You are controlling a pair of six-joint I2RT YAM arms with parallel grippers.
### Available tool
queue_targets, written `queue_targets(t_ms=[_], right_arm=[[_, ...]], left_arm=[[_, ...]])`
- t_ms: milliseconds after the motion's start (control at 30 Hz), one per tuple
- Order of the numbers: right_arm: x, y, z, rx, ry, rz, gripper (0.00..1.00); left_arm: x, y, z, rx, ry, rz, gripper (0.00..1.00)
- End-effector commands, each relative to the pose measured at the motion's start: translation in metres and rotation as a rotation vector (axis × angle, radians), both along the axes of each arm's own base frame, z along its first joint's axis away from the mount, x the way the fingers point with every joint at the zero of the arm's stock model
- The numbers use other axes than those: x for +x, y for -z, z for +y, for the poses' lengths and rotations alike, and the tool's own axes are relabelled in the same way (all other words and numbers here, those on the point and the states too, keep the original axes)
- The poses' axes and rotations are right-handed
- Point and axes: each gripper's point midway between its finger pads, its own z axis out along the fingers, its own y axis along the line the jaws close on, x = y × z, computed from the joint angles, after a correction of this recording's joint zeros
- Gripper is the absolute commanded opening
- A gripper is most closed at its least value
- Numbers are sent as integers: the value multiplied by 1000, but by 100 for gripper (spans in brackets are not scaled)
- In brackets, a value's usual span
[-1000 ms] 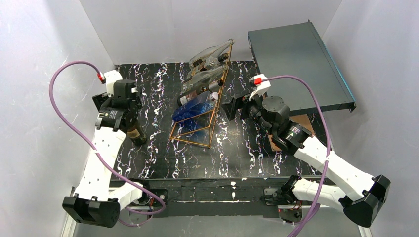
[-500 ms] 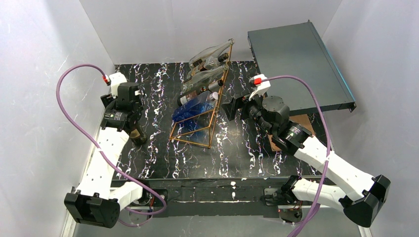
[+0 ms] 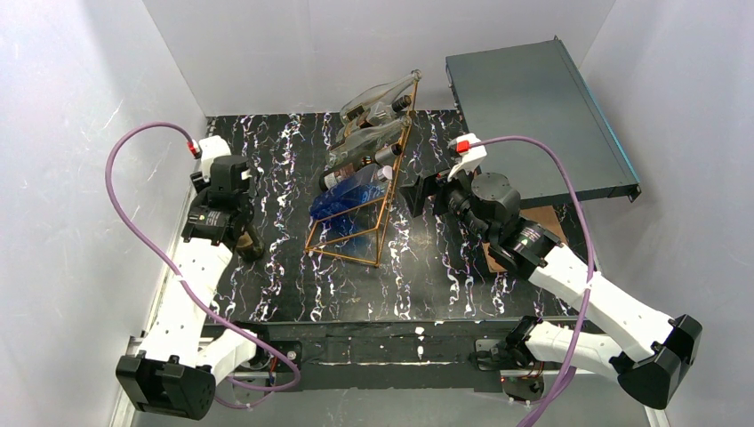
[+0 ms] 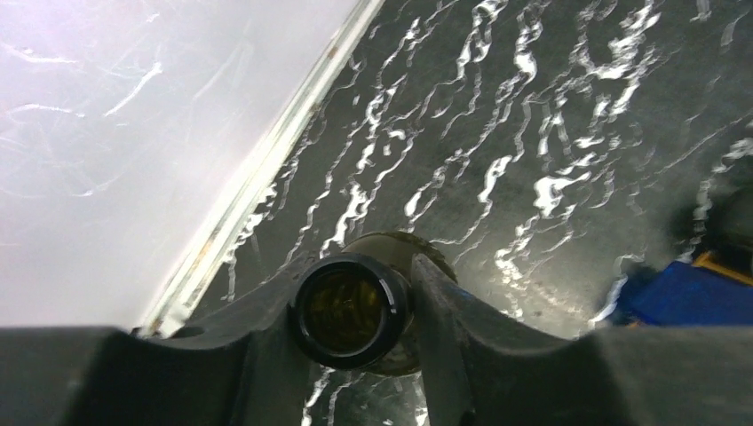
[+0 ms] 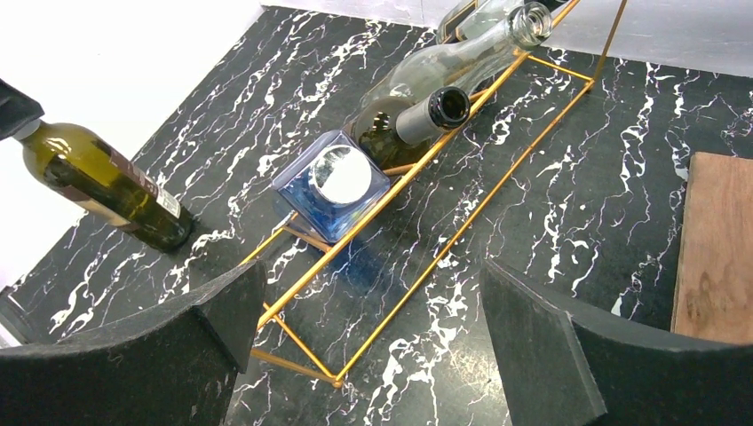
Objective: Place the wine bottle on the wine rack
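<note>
"While the left gripper [image 4: 353, 306] is clamping the neck of the wine bottle [image 5: 98, 182], where is that bottle sitting?"

"It is standing on the table [image 3: 284, 276], left of the wine rack [image 5: 462, 236] and apart from it. The right gripper [image 5: 373, 284] is hovering right of the rack, jaws gaping wide, gripping nothing."

The left arm [image 3: 182, 294] and right arm [image 3: 605, 302] are showing white shells with black joints and black bases. A purple cable [image 3: 108, 173] is looping off each one into a white connector [image 3: 203, 146] tipped red, and matte black, wedge-shaped end effector fingers [image 5: 133, 364] are filling the wrist views.
</note>
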Motion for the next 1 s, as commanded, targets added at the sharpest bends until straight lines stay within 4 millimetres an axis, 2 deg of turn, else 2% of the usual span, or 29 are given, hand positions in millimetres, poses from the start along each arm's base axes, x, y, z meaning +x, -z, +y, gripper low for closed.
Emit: queue_targets(t_ms=[0, 100, 133, 367, 633, 733, 967], right_arm=[[-2, -16, -6, 24, 14, -45, 98], [-3, -12, -5, 22, 8, -34, 98], [-2, -11, -6, 18, 11, -33, 98], [-1, -16, -15, 0, 45, -49, 98], [-1, -15, -18, -15, 58, -44, 98], [0, -13, -18, -19, 62, -41, 98], [1, -12, -16, -18, 57, -36, 98]], left_arm=[[1, 0, -6, -8, 66, -9, 29], [9, -6, -29, -55, 220, -7, 3], [11, -11, -37, -72, 268, -18, 0], [18, -45, -53, -73, 390, -112, 0], [27, -77, -96, -173, 605, -242, 0], [28, -90, -105, -186, 649, -288, 0], [28, -99, -135, -221, 801, -291, 0]])
